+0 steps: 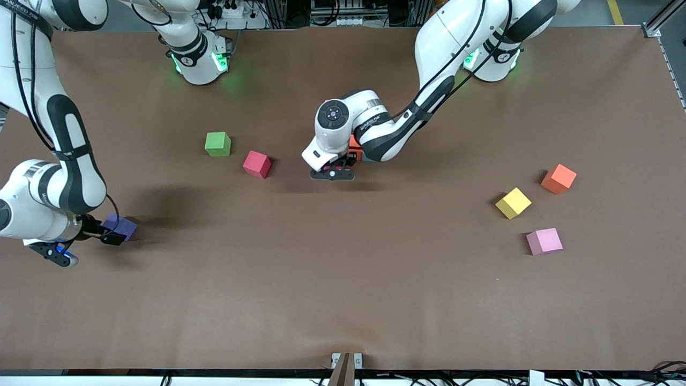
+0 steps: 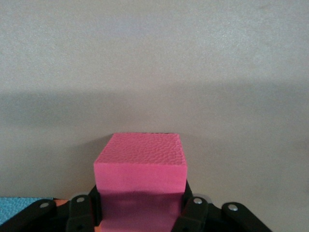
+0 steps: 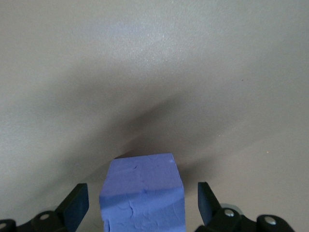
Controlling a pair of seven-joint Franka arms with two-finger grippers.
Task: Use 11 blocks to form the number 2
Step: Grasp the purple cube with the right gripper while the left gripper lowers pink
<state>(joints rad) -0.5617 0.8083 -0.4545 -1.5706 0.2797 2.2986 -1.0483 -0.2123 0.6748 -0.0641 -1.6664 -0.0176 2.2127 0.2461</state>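
Overhead, brown table (image 1: 343,300), left tool (image 2: 140,212) clamping pink block (image 2: 140,166), right tool (image 3: 142,205) wide around purple block (image 3: 142,193).

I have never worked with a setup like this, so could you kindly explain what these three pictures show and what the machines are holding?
Two robot arms with two-finger grippers work at a brown table. The wide picture looks down from across the table; the other two come from cameras on each arm's wrist. The left gripper, over the middle of the table, is shut on a pink block. The right gripper is open around a purple block at the right arm's end, not gripping it. Loose on the table lie a green cube, a red block, an orange block, a yellow block and another pink block.
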